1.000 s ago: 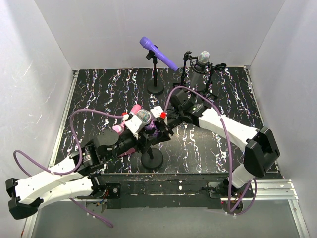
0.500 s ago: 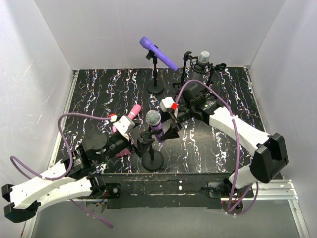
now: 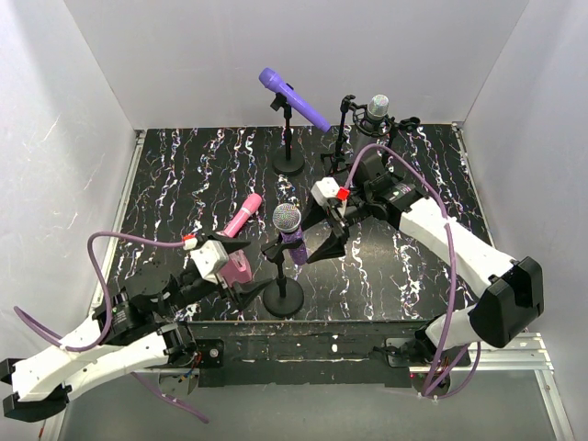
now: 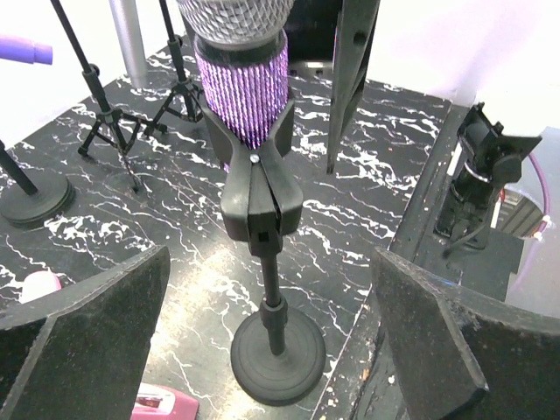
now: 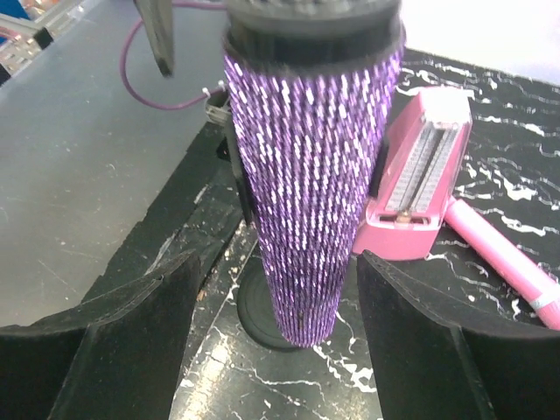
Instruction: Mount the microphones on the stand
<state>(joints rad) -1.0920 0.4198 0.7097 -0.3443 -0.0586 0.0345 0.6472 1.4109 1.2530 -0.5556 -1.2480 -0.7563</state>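
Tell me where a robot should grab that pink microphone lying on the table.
Probably mid-body on the pink microphone, coming straight down from above with the jaws set across its width. It lies flat and diagonal on the table, a slim round stick with bare surface on both long sides, so they can slip down beside it.

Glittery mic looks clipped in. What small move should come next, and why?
Probably swing the open left gripper toward the pink microphone lying flat on the table. The glittery purple microphone sits in the front stand's clip, the right gripper is open too, and the pink one lies nearer the left arm.
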